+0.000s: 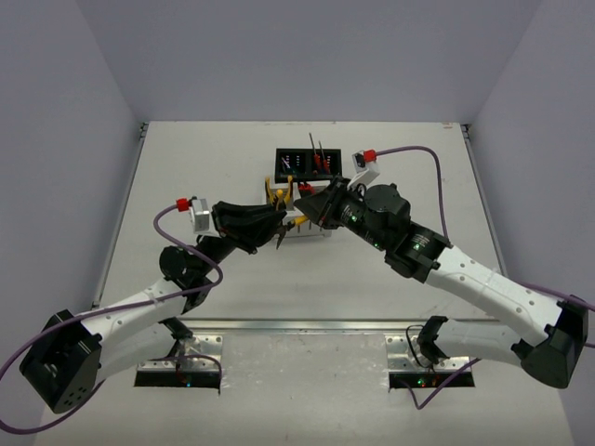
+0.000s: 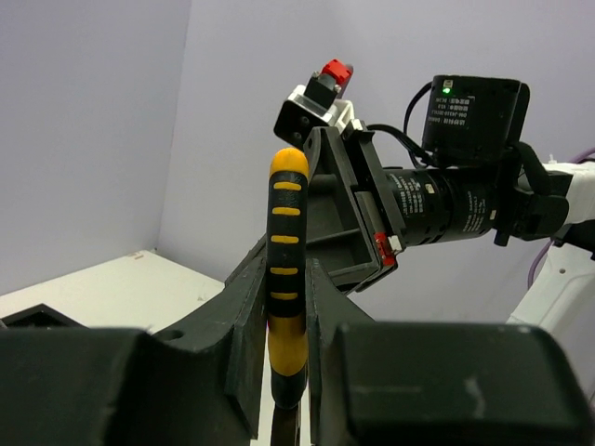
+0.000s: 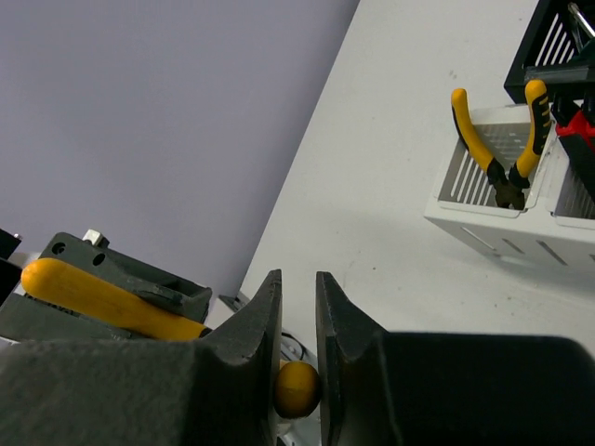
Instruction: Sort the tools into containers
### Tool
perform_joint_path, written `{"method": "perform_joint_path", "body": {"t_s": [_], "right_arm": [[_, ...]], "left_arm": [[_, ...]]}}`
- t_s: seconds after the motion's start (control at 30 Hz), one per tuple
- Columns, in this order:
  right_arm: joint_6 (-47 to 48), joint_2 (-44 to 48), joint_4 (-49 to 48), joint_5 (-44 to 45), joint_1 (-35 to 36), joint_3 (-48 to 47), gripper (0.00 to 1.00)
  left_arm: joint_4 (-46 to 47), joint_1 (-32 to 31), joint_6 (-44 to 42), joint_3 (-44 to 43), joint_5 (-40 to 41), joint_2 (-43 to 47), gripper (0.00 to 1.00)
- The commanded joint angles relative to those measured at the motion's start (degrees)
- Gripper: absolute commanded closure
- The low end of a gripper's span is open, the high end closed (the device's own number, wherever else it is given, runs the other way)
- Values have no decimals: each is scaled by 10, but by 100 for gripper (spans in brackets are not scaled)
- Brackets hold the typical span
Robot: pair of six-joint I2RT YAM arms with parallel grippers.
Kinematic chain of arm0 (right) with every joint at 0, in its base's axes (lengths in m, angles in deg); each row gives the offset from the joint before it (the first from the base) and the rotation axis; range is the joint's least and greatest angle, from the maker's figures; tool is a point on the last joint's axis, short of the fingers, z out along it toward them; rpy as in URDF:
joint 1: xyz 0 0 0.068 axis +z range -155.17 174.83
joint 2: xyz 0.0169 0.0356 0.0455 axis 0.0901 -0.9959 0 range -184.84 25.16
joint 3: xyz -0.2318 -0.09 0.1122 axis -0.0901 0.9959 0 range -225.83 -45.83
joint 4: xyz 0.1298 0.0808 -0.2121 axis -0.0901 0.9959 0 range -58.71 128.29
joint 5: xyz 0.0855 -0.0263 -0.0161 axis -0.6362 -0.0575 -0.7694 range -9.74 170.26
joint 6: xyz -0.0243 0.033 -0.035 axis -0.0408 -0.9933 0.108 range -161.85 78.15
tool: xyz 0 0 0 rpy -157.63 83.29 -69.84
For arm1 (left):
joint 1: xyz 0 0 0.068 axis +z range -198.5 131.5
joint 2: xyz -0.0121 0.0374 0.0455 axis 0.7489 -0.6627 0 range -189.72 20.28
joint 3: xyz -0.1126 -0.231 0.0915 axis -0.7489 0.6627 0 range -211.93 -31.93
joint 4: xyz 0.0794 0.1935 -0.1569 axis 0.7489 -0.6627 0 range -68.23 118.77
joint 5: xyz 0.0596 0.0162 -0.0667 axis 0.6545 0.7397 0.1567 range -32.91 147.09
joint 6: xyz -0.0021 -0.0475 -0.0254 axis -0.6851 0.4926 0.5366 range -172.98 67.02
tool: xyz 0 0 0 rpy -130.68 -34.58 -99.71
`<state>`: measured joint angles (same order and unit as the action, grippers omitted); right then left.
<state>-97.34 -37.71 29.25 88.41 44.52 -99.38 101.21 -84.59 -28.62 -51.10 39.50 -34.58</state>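
Observation:
My left gripper (image 2: 286, 279) is shut on a pair of yellow-and-black pliers (image 2: 286, 232), whose handle sticks up between its jaws. My right gripper (image 3: 297, 297) faces it closely, jaws pressed on the round yellow tip of one handle (image 3: 297, 388); the other handle (image 3: 102, 297) lies to the left. In the top view both grippers (image 1: 274, 226) (image 1: 311, 206) meet above the white container (image 1: 307, 232), mostly hidden under them. A second pair of pliers (image 3: 502, 158) stands in the white container (image 3: 502, 228). The black container (image 1: 308, 151) behind holds red-handled tools (image 1: 319, 160).
The black container's slotted wall (image 3: 539, 56) rises just behind the white one, with something red (image 3: 576, 125) at its edge. Grey walls enclose the white table (image 1: 186, 186) on three sides. Purple cables loop from both wrists.

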Motion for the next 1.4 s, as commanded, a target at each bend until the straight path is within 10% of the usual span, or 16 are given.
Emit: {"method": "perform_joint_path", "body": {"t_s": [0.0, 0.13, 0.27, 0.67, 1.03, 1.37], "right_arm": [[15, -12, -6, 26, 11, -39, 100], [36, -26, 11, 44, 11, -60, 100], [93, -61, 19, 65, 11, -93, 100], [215, -203, 32, 77, -59, -230, 100], [233, -331, -109, -40, -133, -240, 100], [268, -383, -170, -59, -135, -199, 100]], "left_arm": [[132, -8, -20, 4, 7, 16, 100], [43, -8, -44, -17, 33, 36, 92], [-115, -8, -38, -61, 90, 67, 0], [-863, -8, 83, -250, 428, 245, 0], [-1073, -8, 39, -306, 267, 409, 0], [-1032, -8, -32, -266, 236, 528, 0]]}}
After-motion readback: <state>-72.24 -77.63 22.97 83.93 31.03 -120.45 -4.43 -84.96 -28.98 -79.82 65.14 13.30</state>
